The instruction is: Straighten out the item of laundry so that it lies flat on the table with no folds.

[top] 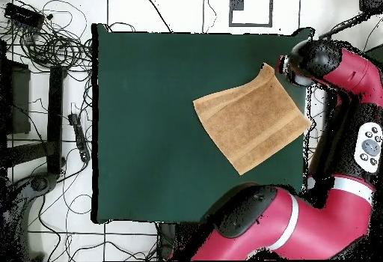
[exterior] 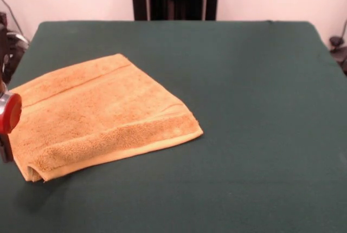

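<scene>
A golden-orange terry-cloth towel (exterior: pixel 100 116), roughly square with a flat woven band near two opposite edges, lies on the large rectangular table covered in dark green felt-like cloth (exterior: pixel 255 108). In the front view it sits toward the table's left side, reaching the left edge, with open green cloth to its right and in front of it. In the overhead view the same towel (top: pixel 252 117) lies near the table's right edge, about midway along that edge.

The red and black arm's end, a rounded red and grey part (exterior: pixel 8 115), shows at the left margin of the front view, just beside or touching the towel's left edge. In the overhead view the arm's dark rounded head (top: pixel 308 63) hangs over the table's right edge, right at the towel's raised corner (top: pixel 266 69). The gripper itself is hidden under that head, so whether it is spread or closed on cloth cannot be told.

The towel is turned at a slant to the table's edges, like a diamond. Seen from above, its corners point up-right, right, down and left, and its woven bands run from lower left to upper right. In the front view the near edge looks doubled over into a thick fold (exterior: pixel 114 143), and the near left corner curls up off the table (exterior: pixel 32 173).
</scene>
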